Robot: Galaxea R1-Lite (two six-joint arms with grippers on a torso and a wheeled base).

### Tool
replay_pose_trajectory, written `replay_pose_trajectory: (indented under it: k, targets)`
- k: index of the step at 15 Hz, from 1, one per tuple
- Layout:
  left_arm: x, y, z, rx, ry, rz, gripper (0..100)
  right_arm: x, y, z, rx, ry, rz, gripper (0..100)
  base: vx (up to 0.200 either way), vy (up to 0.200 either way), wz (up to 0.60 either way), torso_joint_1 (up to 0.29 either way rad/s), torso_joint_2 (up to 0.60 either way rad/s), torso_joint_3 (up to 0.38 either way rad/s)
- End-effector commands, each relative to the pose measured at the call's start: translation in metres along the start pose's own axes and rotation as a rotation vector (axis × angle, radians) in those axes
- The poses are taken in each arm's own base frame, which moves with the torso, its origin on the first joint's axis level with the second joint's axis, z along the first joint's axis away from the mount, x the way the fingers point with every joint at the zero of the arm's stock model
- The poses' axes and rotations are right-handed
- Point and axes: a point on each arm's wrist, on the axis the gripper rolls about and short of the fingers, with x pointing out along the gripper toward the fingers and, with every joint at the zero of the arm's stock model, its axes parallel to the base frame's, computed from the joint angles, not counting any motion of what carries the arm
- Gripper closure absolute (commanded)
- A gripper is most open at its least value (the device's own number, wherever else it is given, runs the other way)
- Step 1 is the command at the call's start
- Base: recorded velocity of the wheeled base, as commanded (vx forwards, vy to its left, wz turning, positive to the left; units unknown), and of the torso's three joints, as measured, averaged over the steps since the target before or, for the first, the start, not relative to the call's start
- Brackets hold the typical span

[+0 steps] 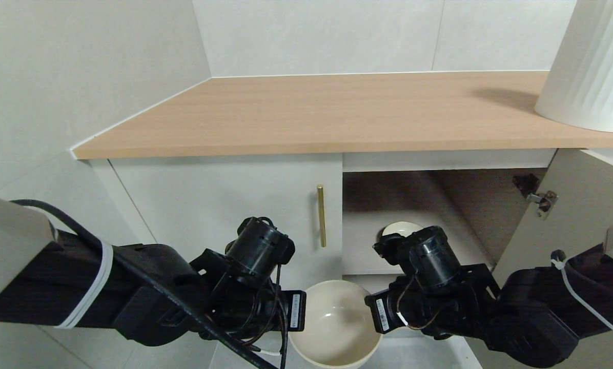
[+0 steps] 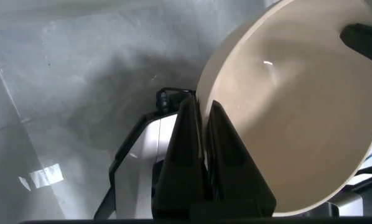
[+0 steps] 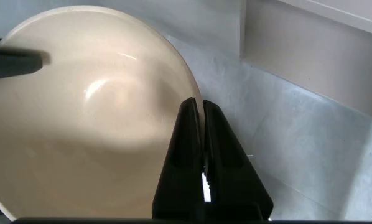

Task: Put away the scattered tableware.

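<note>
Bowl (image 1: pixel 334 328) hangs low before the open cabinet (image 1: pixel 224 197), pinched at both sides. Left gripper (image 2: pixel 200 124) clamps one rim, right gripper (image 3: pixel 203 118) clamps the opposite rim.

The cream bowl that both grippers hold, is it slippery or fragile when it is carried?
The cream bowl looks glazed and glossy, so it is probably slippery; the left gripper and right gripper pinch only its thin rim. It seems stiff, likely ceramic, so a drop may break it.

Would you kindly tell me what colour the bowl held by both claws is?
Plain cream bowl, best in the right wrist view.
</note>
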Motion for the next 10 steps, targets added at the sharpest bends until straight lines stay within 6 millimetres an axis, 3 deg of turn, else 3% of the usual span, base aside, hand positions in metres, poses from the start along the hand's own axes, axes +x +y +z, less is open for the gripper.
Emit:
replay_pose_trajectory:
  k: [1, 6, 7, 10]
  targets:
    - [-0.0011, 0.0007, -0.0005, -0.001, 0.002, 0.009, 100, 0.0004, -0.0007, -0.0004, 0.000, 0.002, -0.013, 100, 0.000, 0.000, 0.00, 0.000, 0.00, 0.000]
    - [-0.0043, 0.0001, -0.0003, 0.000, -0.005, 0.002, 100, 0.0013, -0.0013, -0.0009, 0.001, 0.005, -0.015, 100, 0.000, 0.000, 0.00, 0.000, 0.00, 0.000]
    - [-0.0049, -0.0002, 0.0002, 0.000, -0.007, 0.000, 0, 0.0022, -0.0014, -0.0014, 0.001, 0.008, -0.016, 100, 0.000, 0.000, 0.00, 0.000, 0.00, 0.000]
    - [-0.0044, -0.0001, 0.0001, 0.000, -0.006, 0.001, 0, 0.0034, -0.0011, -0.0025, -0.002, 0.013, -0.016, 100, 0.000, 0.000, 0.00, 0.000, 0.00, 0.000]
